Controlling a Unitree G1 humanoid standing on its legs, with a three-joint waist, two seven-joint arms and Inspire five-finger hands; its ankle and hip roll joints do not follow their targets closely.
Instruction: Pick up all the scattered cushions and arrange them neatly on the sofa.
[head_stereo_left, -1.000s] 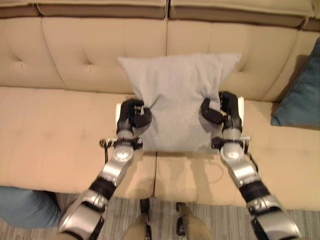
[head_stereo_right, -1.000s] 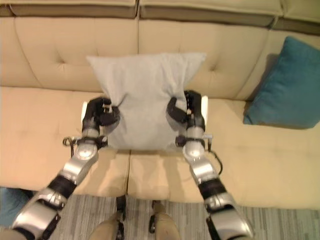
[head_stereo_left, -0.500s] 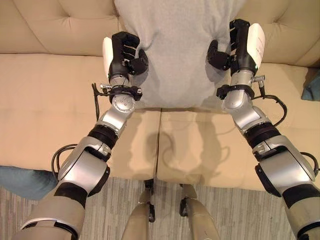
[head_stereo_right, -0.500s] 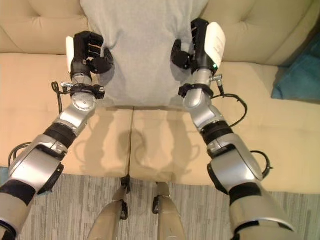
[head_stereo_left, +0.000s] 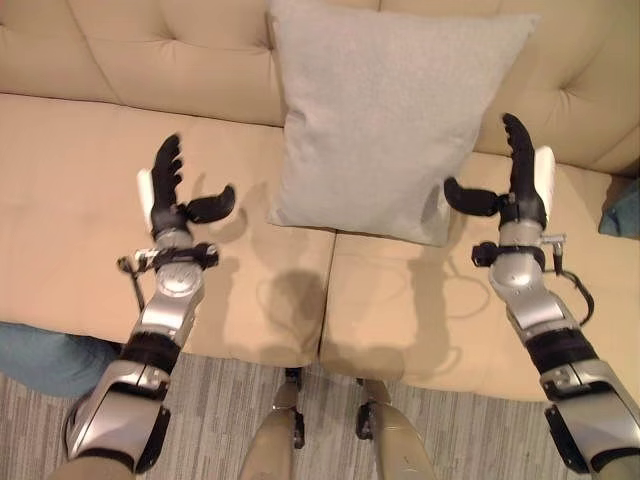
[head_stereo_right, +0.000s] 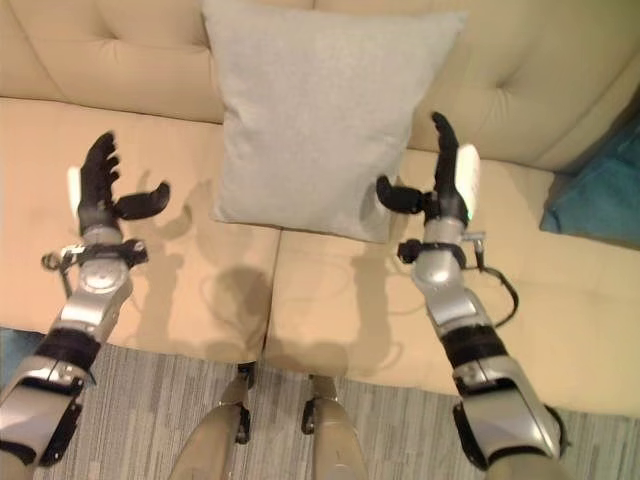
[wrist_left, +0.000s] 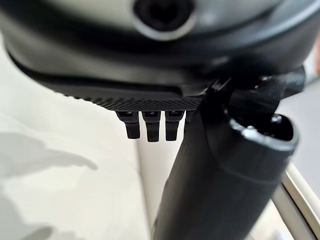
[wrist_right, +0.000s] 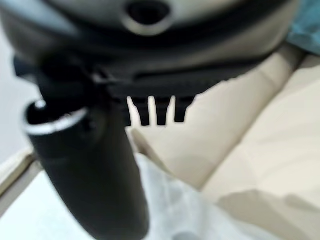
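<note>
The left hand hovers over the sofa seat with fingers straight and thumb spread, holding nothing. The right hand is likewise released, its thumb just beside the grey cushion, which leans upright against the beige sofa backrest. A teal cushion sits at the far right.

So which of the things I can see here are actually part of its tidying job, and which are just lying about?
Part of the job:
- square light-grey fabric cushion, leaning on the backrest
- beige tufted sofa
- teal cushion at the sofa's right end
- blue cushion on the floor
- left hand and right hand, both open beside the grey cushion

Just lying about:
- striped grey floor
</note>
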